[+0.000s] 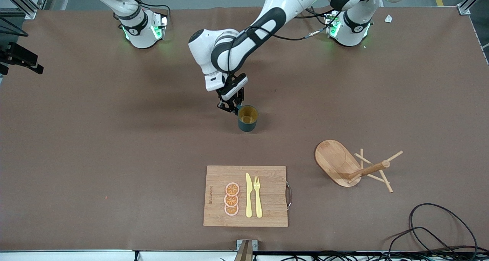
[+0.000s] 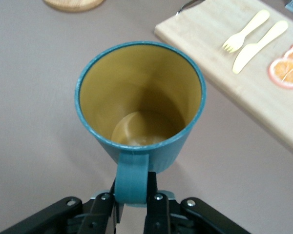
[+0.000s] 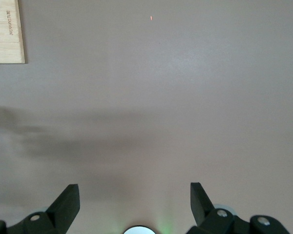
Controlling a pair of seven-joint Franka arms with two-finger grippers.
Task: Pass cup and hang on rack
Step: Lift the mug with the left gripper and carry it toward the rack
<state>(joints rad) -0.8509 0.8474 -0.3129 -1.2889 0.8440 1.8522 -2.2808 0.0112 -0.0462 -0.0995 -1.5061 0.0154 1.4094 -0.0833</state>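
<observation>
The dark teal cup stands upright near the table's middle, golden-brown inside. It fills the left wrist view. My left gripper is shut on the cup's side handle, one finger on each side of it. I cannot tell whether the cup touches the table. The wooden rack lies tipped on its side toward the left arm's end, nearer the front camera than the cup; its base edge shows in the left wrist view. My right gripper is open and empty over bare table, at the left edge of the front view.
A bamboo cutting board with a yellow knife, a fork and orange slices lies near the front edge. It also shows in the left wrist view. Black cables lie at the front corner.
</observation>
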